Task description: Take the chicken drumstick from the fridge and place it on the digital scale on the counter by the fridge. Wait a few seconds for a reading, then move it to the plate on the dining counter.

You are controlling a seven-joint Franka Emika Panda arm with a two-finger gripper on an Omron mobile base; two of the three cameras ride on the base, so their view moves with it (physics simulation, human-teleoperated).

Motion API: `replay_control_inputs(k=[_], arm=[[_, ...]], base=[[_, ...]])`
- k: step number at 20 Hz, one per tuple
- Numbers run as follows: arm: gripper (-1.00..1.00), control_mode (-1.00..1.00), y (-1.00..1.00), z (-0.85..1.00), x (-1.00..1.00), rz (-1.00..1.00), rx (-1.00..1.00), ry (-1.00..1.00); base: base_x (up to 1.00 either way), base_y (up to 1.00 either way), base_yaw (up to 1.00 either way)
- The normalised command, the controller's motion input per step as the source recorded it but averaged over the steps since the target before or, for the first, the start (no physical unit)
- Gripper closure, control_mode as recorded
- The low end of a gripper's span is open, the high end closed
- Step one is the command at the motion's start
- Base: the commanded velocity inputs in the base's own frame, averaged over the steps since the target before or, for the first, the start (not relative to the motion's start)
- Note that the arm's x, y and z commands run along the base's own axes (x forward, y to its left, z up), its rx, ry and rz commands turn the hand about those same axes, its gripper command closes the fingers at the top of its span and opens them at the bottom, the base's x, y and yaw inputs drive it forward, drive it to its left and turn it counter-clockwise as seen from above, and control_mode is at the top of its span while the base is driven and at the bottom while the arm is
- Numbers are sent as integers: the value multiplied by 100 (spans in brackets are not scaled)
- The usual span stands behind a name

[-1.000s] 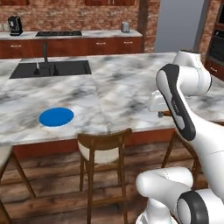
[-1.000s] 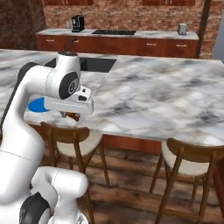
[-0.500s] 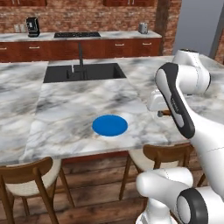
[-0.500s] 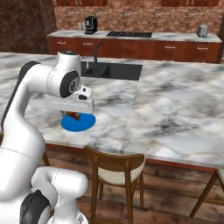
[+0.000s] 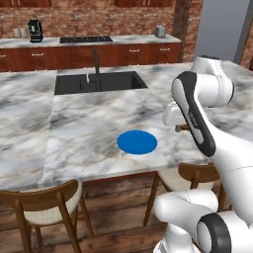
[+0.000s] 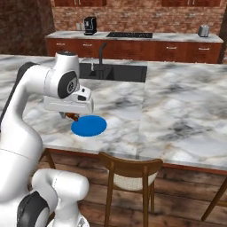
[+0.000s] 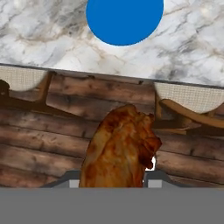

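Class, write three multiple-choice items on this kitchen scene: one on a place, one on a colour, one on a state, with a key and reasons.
1. Where does the round blue plate lie?
A. in the black sink
B. on the marble island top
C. on a chair

2. What colour is the sink?
A. black
B. white
C. silver

3. What is the gripper doing?
A. hanging open
B. pressing the plate
C. holding the brown chicken drumstick

Key: B, the plate rests on the marble top; A, the basin is black; C, the meat sits between the fingertips in the hand view.
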Motion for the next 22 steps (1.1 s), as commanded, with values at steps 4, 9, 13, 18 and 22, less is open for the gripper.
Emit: replay_control_inputs(k=[4, 9, 13, 18, 22], arm=[[100, -100, 72, -50, 76, 0, -22, -9], [100, -100, 84, -80, 100, 0, -24, -10], [100, -100, 24, -72, 97, 0, -10, -4], [100, -100, 8, -57, 100, 0, -1, 0], [100, -100, 0, -54, 100, 0, 0, 0]], base=[[0, 0, 0], [0, 0, 0], [0, 0, 0], [0, 0, 0], [0, 0, 0]])
